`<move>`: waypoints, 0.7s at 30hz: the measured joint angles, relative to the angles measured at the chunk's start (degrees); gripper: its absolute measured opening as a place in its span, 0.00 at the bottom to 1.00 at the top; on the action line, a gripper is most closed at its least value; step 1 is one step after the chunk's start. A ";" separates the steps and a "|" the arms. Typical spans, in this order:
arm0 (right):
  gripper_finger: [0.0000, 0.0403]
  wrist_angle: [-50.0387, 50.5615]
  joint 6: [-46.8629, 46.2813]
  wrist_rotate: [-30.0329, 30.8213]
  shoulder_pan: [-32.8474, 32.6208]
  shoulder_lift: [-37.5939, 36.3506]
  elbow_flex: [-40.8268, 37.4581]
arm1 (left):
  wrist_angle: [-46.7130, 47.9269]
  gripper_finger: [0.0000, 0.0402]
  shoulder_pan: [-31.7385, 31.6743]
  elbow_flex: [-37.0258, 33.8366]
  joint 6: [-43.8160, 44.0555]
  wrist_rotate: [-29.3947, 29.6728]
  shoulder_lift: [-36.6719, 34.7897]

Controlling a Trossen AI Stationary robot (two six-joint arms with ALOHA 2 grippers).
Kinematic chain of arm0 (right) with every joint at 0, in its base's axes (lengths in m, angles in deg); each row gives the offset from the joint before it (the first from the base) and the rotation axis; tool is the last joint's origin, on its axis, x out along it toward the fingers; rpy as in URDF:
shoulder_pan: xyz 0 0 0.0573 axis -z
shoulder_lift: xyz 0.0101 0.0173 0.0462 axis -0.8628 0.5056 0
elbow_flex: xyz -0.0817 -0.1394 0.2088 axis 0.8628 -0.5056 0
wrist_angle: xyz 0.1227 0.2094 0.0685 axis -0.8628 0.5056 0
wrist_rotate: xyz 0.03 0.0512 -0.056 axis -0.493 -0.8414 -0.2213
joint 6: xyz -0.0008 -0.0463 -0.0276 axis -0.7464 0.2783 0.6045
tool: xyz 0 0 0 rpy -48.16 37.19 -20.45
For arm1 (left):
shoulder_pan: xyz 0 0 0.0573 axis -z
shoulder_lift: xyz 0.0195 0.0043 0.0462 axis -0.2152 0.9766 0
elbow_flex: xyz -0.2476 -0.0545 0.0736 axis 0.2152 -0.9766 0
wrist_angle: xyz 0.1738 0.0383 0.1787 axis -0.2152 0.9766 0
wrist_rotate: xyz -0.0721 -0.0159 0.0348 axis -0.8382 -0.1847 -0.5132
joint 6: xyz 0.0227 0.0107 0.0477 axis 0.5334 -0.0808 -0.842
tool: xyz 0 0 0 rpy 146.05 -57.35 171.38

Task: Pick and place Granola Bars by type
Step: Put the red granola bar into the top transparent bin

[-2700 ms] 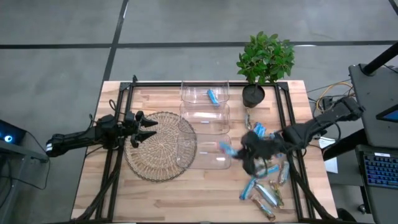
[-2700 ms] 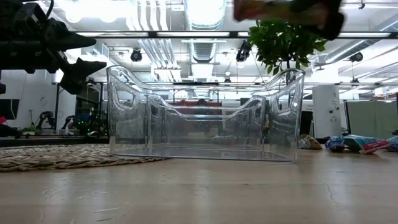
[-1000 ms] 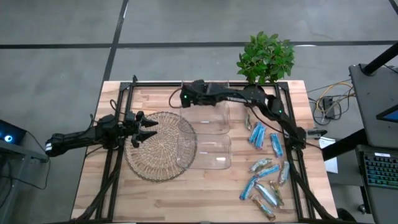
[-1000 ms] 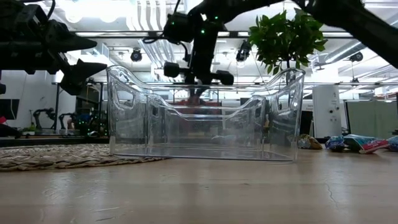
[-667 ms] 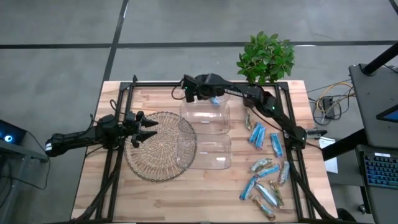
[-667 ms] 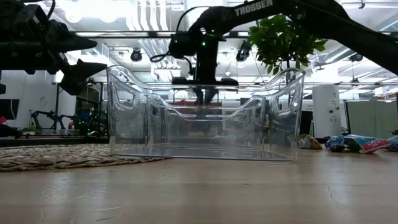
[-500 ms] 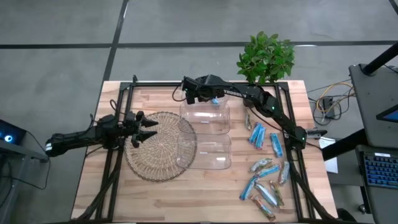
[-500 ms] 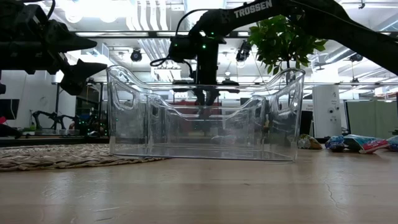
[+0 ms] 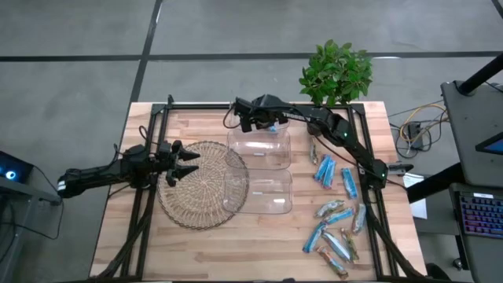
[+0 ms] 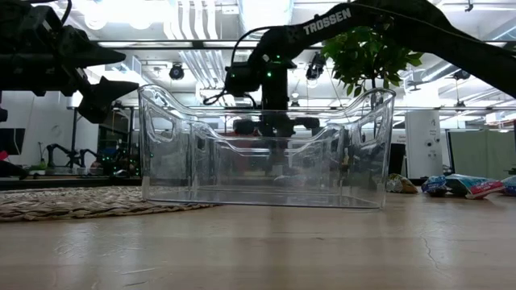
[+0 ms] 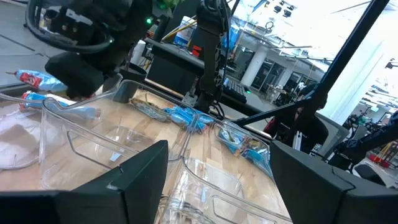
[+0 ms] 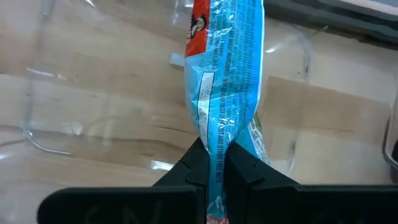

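Granola Bars are split between three places: one blue bar point(image 12: 224, 74) hangs pinched between the pressed-together jaws of the right gripper point(image 9: 263, 118) over the far bin point(image 9: 259, 116), the clear bin farthest from the table's near edge, another lies in that bin, and the rest lie in a loose heap point(image 9: 336, 212) well to the right of that bin, beside the right arm's frame.

The pinch sits on the wrapper's thin tail, so the bar dangles and could swing; released while swinging, it might catch the bin's rim or slide over the curved wall. A second blue wrapper seems to lie under the held one in the wrist view, so a low release could also nudge it.

Room is tight on one side: the potted plant point(image 9: 334, 75) stands just right of the far bin, and the arm stretches past its leaves. The middle bin point(image 9: 259, 149) touches or nearly touches the far bin, so a drop too far toward the near edge could land in the wrong compartment. Above the bin the way up looks free.

The left gripper point(image 9: 185, 163) waits with jaws spread over the woven mat point(image 9: 203, 185), well left of the far bin.
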 joint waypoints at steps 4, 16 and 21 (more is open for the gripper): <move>0.03 -1.14 1.17 -0.71 0.40 -0.02 -1.31 | 0.00 0.65 0.00 -0.01 0.01 0.01 0.00; 0.14 -1.01 7.08 -4.22 1.15 -0.02 -3.34 | 0.00 0.65 0.00 0.00 0.00 0.02 0.00; 0.26 -0.31 7.43 -4.24 1.33 -0.11 -3.32 | -0.02 0.65 0.00 0.00 0.00 0.02 0.00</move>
